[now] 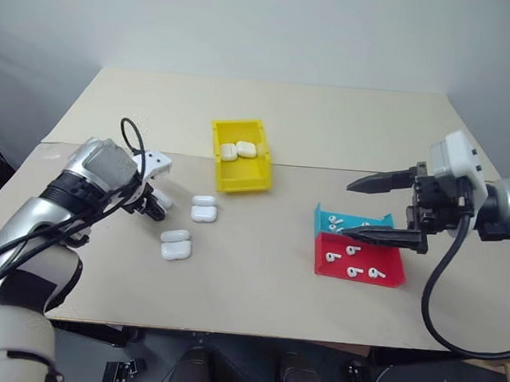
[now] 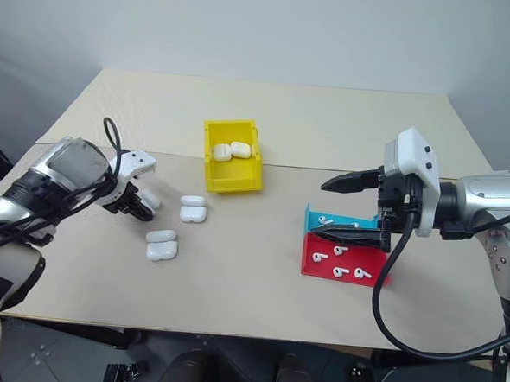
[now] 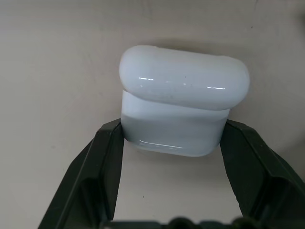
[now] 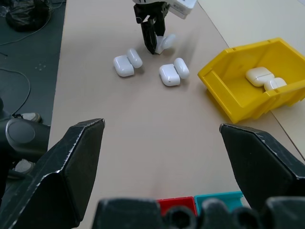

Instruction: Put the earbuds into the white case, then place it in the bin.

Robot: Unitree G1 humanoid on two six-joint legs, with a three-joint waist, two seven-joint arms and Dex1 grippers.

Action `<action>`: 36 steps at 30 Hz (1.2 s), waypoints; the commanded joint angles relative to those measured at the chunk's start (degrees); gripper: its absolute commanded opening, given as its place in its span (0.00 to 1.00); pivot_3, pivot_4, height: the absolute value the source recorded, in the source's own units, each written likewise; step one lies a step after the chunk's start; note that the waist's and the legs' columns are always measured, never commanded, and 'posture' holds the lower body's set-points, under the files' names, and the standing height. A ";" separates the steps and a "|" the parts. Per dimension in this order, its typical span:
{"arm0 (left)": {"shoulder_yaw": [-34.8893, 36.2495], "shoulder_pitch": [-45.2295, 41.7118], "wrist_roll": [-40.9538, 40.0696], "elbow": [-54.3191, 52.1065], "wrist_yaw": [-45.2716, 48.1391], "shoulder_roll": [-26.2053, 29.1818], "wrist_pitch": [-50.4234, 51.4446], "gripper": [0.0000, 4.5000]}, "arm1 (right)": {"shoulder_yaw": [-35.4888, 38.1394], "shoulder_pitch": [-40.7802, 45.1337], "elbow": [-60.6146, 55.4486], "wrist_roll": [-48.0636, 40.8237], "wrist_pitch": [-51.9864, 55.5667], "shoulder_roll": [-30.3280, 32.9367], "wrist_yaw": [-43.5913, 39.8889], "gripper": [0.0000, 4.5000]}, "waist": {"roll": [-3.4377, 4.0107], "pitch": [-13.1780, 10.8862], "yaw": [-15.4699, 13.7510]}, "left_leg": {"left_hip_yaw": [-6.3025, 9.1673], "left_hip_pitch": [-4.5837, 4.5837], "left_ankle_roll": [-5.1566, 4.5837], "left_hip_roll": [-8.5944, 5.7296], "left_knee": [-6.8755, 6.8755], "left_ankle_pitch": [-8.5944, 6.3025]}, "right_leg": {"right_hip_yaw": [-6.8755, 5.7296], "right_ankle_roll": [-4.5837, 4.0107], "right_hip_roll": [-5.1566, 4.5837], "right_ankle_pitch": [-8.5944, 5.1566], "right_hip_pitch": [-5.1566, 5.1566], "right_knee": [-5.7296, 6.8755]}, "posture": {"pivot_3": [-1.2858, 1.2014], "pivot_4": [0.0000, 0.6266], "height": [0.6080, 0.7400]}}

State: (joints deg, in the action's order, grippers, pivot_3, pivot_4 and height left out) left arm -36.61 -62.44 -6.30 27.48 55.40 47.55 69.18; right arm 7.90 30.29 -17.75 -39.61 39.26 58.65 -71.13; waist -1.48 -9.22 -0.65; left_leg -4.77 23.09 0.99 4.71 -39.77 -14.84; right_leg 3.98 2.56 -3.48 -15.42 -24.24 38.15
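black fingers of the left gripper clamp an open white case on the table, beside two more cases. right gripper hangs spread wide above the red tray of earbuds; yellow bin sits beyond.

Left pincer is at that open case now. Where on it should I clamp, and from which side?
Grip the white case by its lower body, across the two short ends, coming down from above. The left pincer already straddles that body with a finger at each end, and the hinged lid above overhangs it, so stay off the lid.
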 commanded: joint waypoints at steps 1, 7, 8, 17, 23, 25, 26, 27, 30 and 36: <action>8.06 2.62 -0.72 -10.50 -0.91 5.42 1.20 0.62 | 2.91 -0.69 -1.44 -1.31 -0.10 0.66 0.52 1.00 | -0.01 -0.01 0.11 | 0.01 0.09 0.00 0.00 0.00 0.00 | 0.00 0.00 0.00 0.00 -0.08 -0.03 | 0.52 0.24 1.00; 35.23 13.47 -7.38 -29.93 -6.09 8.61 0.86 0.62 | 4.19 -2.57 -2.01 -1.29 -0.83 -0.33 2.37 1.00 | -0.06 -0.04 0.21 | 0.00 0.32 -0.28 0.04 -0.03 -0.17 | -0.01 0.02 -0.01 0.00 -0.23 -0.18 | 0.52 0.24 1.00; 41.79 14.34 -8.26 -33.91 -8.61 5.95 2.71 0.62 | 4.35 -2.67 -2.04 -1.30 -0.92 -0.87 3.03 1.00 | -0.06 -0.04 0.13 | 0.00 0.32 -0.30 0.04 -0.04 -0.18 | -0.02 0.02 -0.02 0.00 -0.22 -0.19 | 0.52 0.24 1.00; 68.43 17.02 -23.76 -49.45 -17.55 -19.84 1.06 0.62 | 3.41 -1.14 -1.58 -0.99 -0.89 -4.04 6.47 1.00 | -0.12 -0.05 -0.04 | 0.02 0.18 -0.29 0.01 -0.31 -0.18 | -0.05 0.12 -0.06 0.13 0.06 -0.13 | 0.52 0.24 1.00; 64.00 20.27 -35.03 -48.94 -4.96 -19.26 -8.32 0.62 | 2.88 -0.64 -1.42 -0.80 -0.44 -3.98 6.41 1.00 | -0.11 -0.05 0.49 | 0.02 0.14 -0.28 0.01 -0.21 -0.18 | -0.02 0.12 -0.05 0.13 0.06 -0.18 | 0.52 0.24 1.00; 61.20 22.63 -36.22 -49.25 1.17 -19.14 -14.84 0.62 | 2.65 -1.09 -2.03 -0.21 -0.87 -3.34 5.96 1.00 | -0.11 -0.05 0.48 | 0.01 0.15 -0.28 0.01 -0.21 -0.18 | -0.02 0.12 -0.05 0.13 0.05 -0.20 | 0.52 0.24 1.00; 60.04 23.86 -36.58 -49.41 3.63 -19.40 -18.22 0.62 | 2.44 -1.24 -2.20 0.29 -1.18 -2.89 5.65 1.00 | -0.11 -0.05 0.48 | 0.01 0.15 -0.28 0.01 -0.21 -0.17 | -0.02 0.12 -0.05 0.13 0.05 -0.20 | 0.52 0.24 1.00; 58.32 24.64 -36.97 -49.15 6.33 -18.85 -20.20 0.62 | 2.06 -1.37 -2.47 1.06 -1.35 -2.29 5.56 1.00 | -0.11 -0.05 0.48 | 0.01 0.15 -0.28 0.01 -0.22 -0.17 | -0.02 0.12 -0.05 0.13 0.05 -0.20 | 0.52 0.24 1.00; 54.46 26.39 -36.80 -48.34 9.03 -18.44 -24.66 0.62 | 0.96 -2.40 -3.26 2.88 -1.17 0.34 4.53 1.00 | -0.11 -0.05 0.47 | 0.00 0.15 -0.28 0.01 -0.23 -0.17 | -0.02 0.12 -0.05 0.13 0.06 -0.20 | 0.52 0.24 1.00; 50.22 29.93 -36.43 -47.23 14.58 -14.56 -31.16 0.62 | -1.77 -7.06 -5.57 8.75 -0.61 7.98 3.53 1.00 | -0.11 -0.05 0.47 | 0.01 0.16 -0.29 0.01 -0.20 -0.18 | -0.01 0.12 -0.04 0.13 0.06 -0.29 | 0.52 0.24 1.00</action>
State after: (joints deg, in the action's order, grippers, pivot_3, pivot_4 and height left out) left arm 13.89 -32.53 -42.12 -19.22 68.14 31.97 40.38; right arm 5.42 23.06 -21.62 -32.37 39.01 64.80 -67.39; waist -1.59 -9.27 -0.18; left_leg -4.77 23.27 0.70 4.72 -39.97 -15.02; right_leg 3.97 2.69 -3.52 -15.29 -24.20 37.87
